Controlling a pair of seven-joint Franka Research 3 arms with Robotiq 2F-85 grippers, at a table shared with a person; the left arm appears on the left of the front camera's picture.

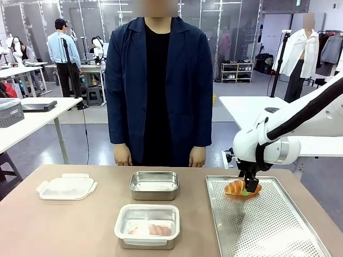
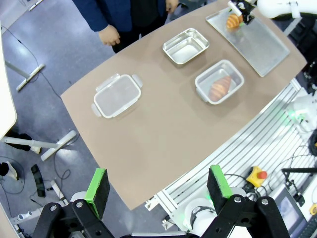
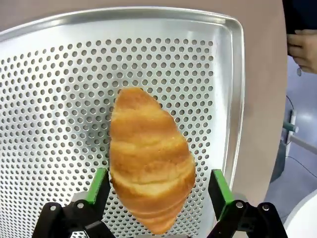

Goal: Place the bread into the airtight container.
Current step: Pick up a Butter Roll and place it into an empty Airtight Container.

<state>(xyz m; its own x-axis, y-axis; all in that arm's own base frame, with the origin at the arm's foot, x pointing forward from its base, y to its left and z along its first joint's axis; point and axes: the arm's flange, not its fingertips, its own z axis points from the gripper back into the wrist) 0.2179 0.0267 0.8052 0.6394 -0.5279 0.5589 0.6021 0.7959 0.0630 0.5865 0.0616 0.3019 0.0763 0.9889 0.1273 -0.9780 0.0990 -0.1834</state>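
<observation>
A golden croissant, the bread (image 3: 148,158), lies on the perforated metal tray (image 1: 273,225) at the table's right. My right gripper (image 1: 250,187) is down over it, open, one green pad on each side of the bread and a small gap at the right pad (image 3: 218,191). The steel airtight container (image 1: 147,226) sits at front centre with another croissant (image 2: 220,87) inside; its lid (image 1: 67,187) lies apart at the left. In the left wrist view my left gripper (image 2: 158,186) hangs open, high off the table's near edge, holding nothing.
A steel container (image 1: 154,184) stands behind the airtight one, with nothing in it. A person in a dark coat (image 1: 158,80) stands at the far edge, hands down at the sides. Bare table lies between the lid and the containers.
</observation>
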